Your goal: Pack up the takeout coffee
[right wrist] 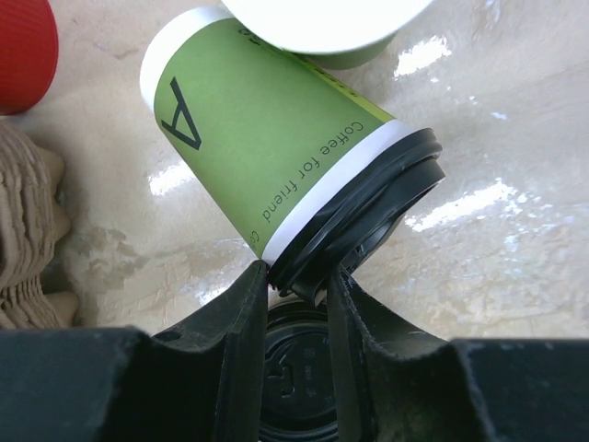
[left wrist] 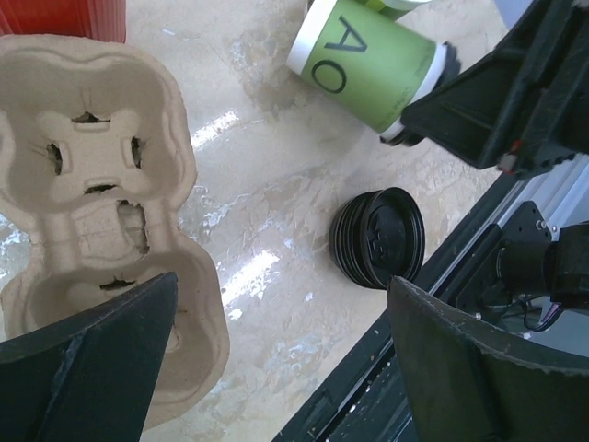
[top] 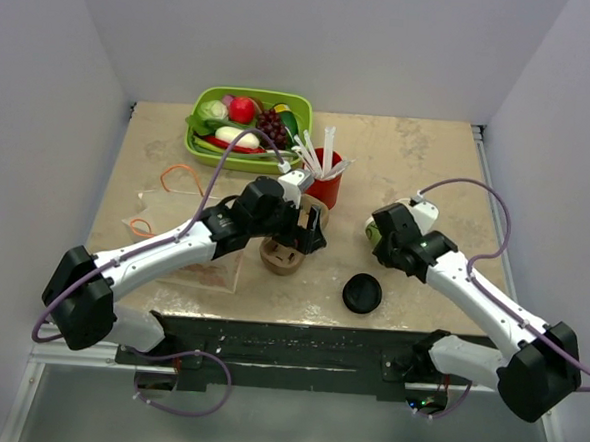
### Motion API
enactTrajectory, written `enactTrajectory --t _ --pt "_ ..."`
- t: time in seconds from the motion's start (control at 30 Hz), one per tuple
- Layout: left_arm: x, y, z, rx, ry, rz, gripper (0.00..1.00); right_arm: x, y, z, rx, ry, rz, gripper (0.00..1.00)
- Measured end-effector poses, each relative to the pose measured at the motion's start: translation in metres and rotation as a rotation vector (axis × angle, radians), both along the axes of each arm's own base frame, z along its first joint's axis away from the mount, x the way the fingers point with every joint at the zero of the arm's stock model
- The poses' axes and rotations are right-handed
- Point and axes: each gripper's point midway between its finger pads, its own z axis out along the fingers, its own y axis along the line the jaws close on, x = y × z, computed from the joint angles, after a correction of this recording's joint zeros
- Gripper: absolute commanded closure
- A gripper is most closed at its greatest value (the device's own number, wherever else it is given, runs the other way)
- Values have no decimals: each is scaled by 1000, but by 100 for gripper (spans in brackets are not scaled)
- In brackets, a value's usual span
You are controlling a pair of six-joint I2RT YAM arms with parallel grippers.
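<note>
Takeout coffee [top: 372,229] half-hidden under right hand [right wrist: 296,276]

The left arm [top: 163,248] stretches from its base at the near left corner diagonally toward the table's middle, wrist bent downward. The left gripper [left wrist: 281,304] points down, its jaws spread wide apart and holding nothing. The right arm [top: 471,287] reaches from the near right corner inward and forward, kept low. The right gripper [right wrist: 293,281] has its fingers [right wrist: 241,313] drawn close together, pinching the lidded rim of the green paper cup [right wrist: 267,120].
</note>
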Motion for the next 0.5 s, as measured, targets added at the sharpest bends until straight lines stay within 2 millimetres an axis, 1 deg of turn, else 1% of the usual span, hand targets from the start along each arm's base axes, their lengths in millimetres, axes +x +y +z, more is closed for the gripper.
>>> enactTrajectory --t 0.2,0.27,0.33,0.5 --pt "-2 3 -5 13 9 2 0 0 -7 33 -110 70 57 72" --pt "-2 4 -5 18 10 5 0 0 -10 41 -156 103 82 74" --pt "-2 5 -5 24 11 8 0 -2 -13 45 -207 147 113 77" --pt "-5 12 -3 35 11 19 0 -2 -18 45 -336 263 202 74"
